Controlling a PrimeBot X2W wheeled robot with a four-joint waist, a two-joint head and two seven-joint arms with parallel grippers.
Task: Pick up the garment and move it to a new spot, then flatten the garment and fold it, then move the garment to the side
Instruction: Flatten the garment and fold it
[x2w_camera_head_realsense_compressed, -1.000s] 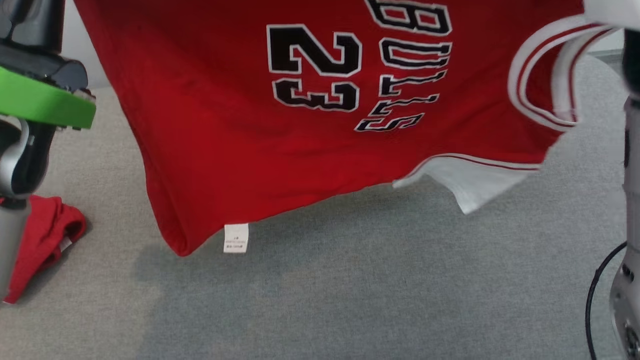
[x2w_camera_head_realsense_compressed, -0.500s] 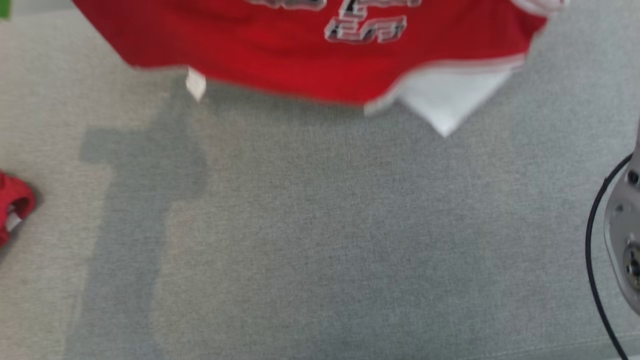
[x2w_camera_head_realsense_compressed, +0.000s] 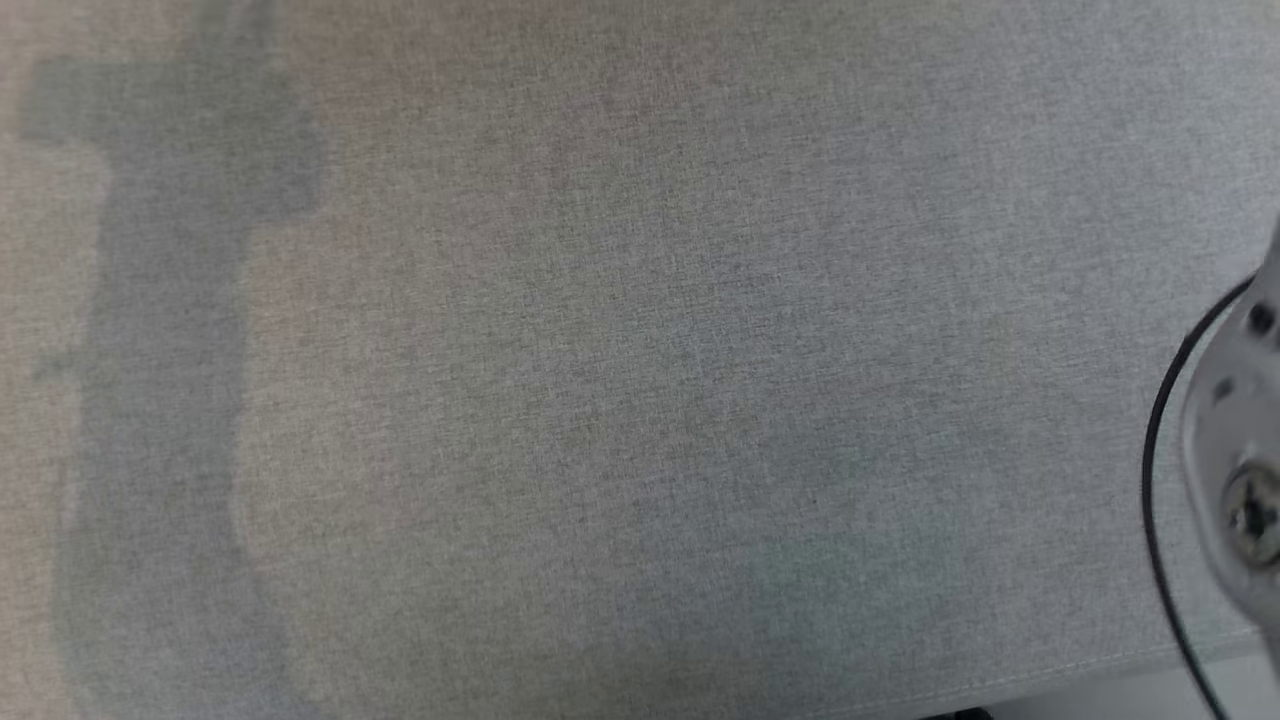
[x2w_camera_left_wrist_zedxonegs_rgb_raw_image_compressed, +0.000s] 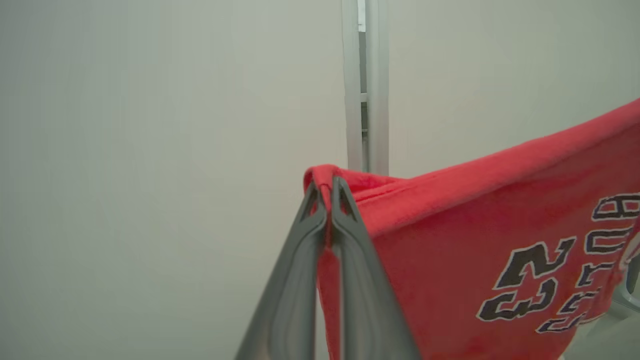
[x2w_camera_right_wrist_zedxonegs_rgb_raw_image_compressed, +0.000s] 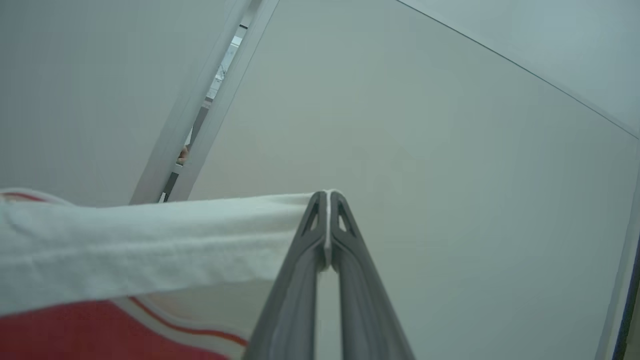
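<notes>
Pale wall (x2w_camera_left_wrist_zedxonegs_rgb_raw_image_compressed: 150, 150) backdrop; left gripper (x2w_camera_left_wrist_zedxonegs_rgb_raw_image_compressed: 327, 184) clamped on red garment (x2w_camera_left_wrist_zedxonegs_rgb_raw_image_compressed: 450, 240) corner, right gripper (x2w_camera_right_wrist_zedxonegs_rgb_raw_image_compressed: 328, 196) clamped on its white trim (x2w_camera_right_wrist_zedxonegs_rgb_raw_image_compressed: 150, 240).

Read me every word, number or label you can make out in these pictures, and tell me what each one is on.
"23": black numerals outlined in white, on the red jersey, lying sideways in the left wrist view.
Black lettering beside the number: cut off at the picture's edge, not readable.
Grey fabric surface and the jersey's white trim: no text.
</notes>
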